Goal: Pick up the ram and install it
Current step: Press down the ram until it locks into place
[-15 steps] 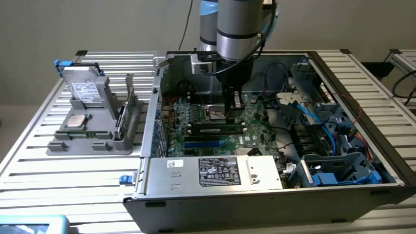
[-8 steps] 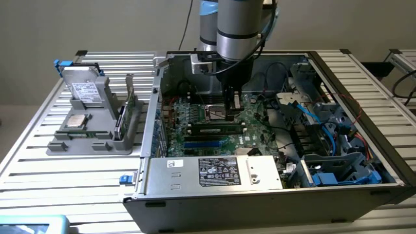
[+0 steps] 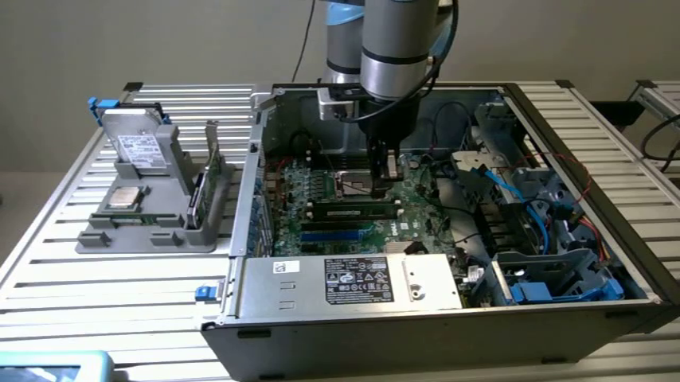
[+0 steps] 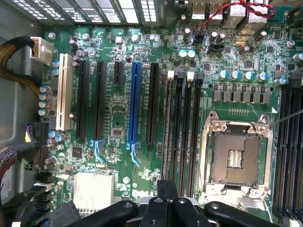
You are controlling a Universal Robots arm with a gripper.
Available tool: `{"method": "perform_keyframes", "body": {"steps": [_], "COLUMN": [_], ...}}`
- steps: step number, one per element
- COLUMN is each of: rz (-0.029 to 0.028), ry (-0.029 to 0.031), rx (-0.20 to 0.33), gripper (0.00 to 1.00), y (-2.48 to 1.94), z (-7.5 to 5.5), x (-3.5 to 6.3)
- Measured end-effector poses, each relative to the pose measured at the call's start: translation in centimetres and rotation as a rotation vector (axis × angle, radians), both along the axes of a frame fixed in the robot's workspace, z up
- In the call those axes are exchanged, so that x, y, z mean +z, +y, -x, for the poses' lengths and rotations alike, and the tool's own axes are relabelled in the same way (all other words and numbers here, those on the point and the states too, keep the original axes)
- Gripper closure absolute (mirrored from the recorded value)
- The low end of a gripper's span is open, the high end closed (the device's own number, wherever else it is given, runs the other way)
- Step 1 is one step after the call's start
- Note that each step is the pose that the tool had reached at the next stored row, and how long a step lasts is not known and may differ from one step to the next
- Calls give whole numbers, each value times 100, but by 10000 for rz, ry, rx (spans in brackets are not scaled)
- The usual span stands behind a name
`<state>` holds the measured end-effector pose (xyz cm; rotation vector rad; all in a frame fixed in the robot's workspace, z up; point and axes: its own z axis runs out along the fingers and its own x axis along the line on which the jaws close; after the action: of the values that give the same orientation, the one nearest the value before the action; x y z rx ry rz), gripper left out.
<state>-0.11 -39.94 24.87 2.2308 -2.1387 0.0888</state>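
Slatted metal table (image 3: pixel 64 263) carries an open computer case (image 3: pixel 425 326), and the arm reaches down into it over the green motherboard (image 4: pixel 118 118). The gripper (image 3: pixel 384 187) hangs low with its jaws clenched together. The ram (image 3: pixel 356 212) stands in a black memory slot just below the jaws, one end nearest them; whether they touch it cannot be told. Beside the jaws sits the processor socket (image 4: pixel 235 158). Well away from them, outside the case, a grey tray (image 3: pixel 149 235) holds a green card (image 3: pixel 212 179).

Label (image 3: pixel 359 280) text (far too small) is unreadable.
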Motion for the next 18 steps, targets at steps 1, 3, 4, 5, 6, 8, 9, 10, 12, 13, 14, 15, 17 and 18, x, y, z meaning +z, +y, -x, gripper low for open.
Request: {"method": "perform_keyframes", "body": {"steps": [1, 3, 4, 5, 6, 8, 9, 10, 12, 13, 14, 15, 17, 18], "rz": [3, 2, 3, 2, 3, 5, 4, 4, 5, 5, 5, 5, 6, 7], "ry": [5, 5, 4, -3, -7, -16, -21, -25, -36, -41, -47, -53, -58, -59], "rx": [-2, -2, -1, -2, -8, -33, -58, -95, -210, -296, -391, -500, -651, -687], "gripper": [89, 89, 89, 89, 89, 89, 89, 89, 89, 89, 89, 89, 89, 89], "y": [0, -1, -1, -1, -1, -1, -1, -1, -1, -1, -1, -1, -1, -1], "z": [0, -1, -3, -3, -5, -11, -20, -27, -34, -34, -34, -34, -35, -35], "x": [0, -2, -5, -15, -27, -55, -66, -74, -90, -96, -101, -108, -118, -122]}}
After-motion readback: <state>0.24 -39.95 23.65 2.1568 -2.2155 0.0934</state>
